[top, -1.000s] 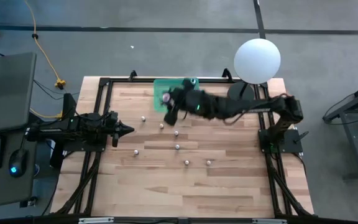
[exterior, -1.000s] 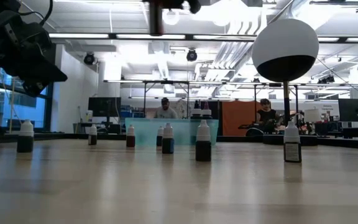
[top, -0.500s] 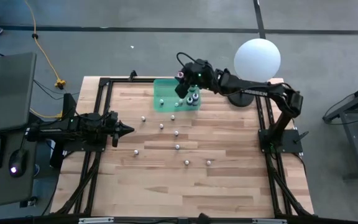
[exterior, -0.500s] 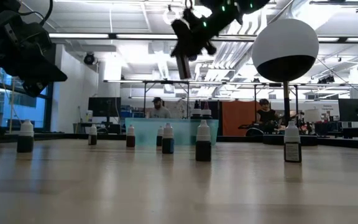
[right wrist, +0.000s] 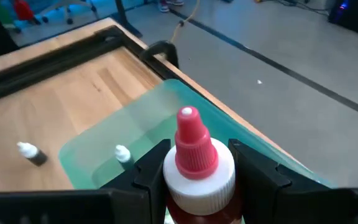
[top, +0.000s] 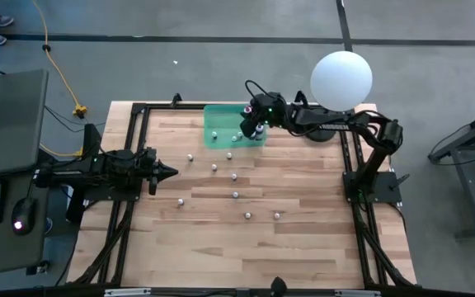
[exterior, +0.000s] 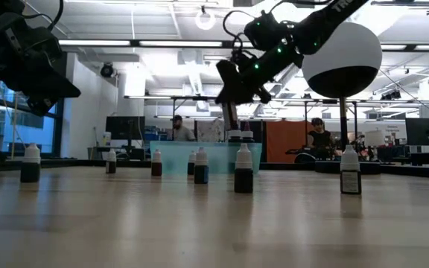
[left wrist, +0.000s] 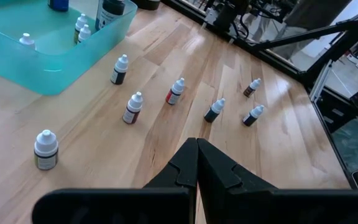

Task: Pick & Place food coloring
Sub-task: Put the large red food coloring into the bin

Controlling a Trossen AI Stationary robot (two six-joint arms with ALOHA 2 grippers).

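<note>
Right gripper: we clamp a pink-capped red bottle above the green translucent tray | left gripper: jaws together, well off the tray.

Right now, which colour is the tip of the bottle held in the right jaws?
Pink-red, on a white collar; the bottle shows best in the right wrist view.

Pale wood-plank table, translucent green plastic tray, glossy white-capped bottles
</note>
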